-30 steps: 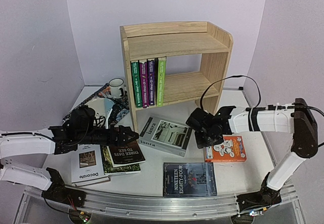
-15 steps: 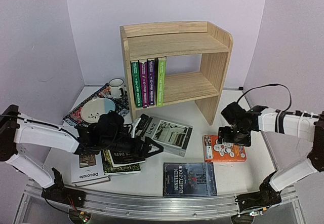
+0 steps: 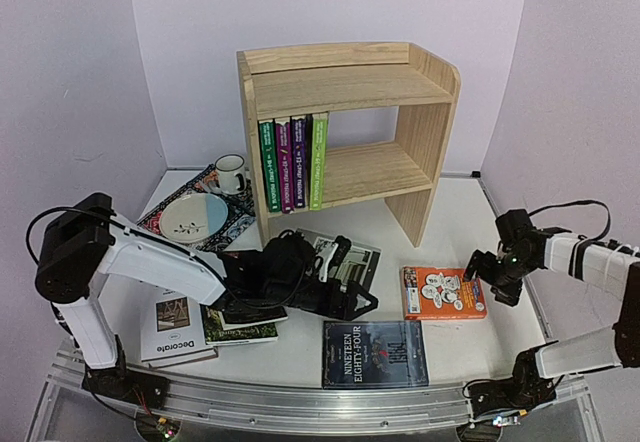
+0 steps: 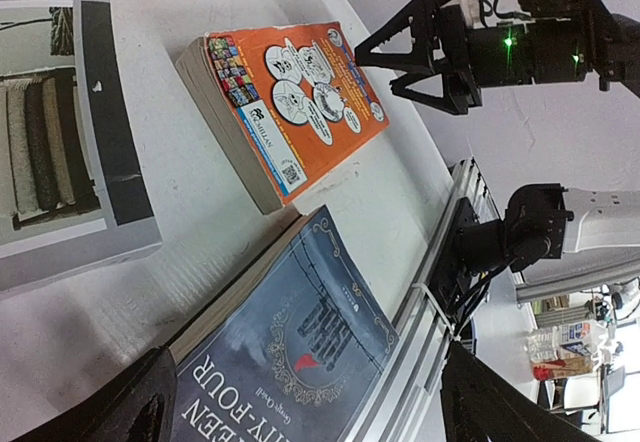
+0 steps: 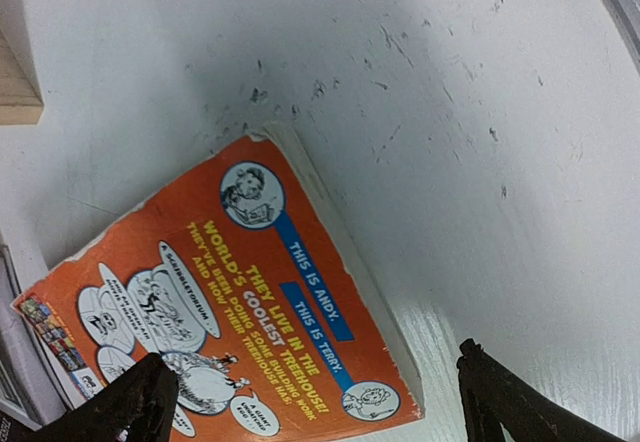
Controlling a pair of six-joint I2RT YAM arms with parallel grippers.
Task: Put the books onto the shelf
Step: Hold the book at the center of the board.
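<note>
The right gripper [image 3: 487, 274] has opened and backed off right, leaving the orange book [image 3: 445, 293] lying flat, right of the shelf [image 3: 345, 82]. The left gripper [image 3: 350, 284], also open, has swung right above the dark book [image 3: 375, 352]. Neither holds anything, so a fresh pick likely comes next.

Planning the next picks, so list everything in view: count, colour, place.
shelf: one, light pine, back centre.
shelved books: four, green, two purple, lime, upright on lower tier's left.
grey book: one, flat before the shelf.
orange book: one, flat, right of centre.
dark blue book: one, flat, near edge.
white book: one, flat, near left.
stacked books: two, dark on green-edged, beside the white book.
mug: one, white, on the mat.
bowl: one, pale, on the mat.
mat: one, dark patterned, left of shelf.
left end effector: one, black, open over the grey book.
right end effector: one, black, open beside the orange book.
</note>
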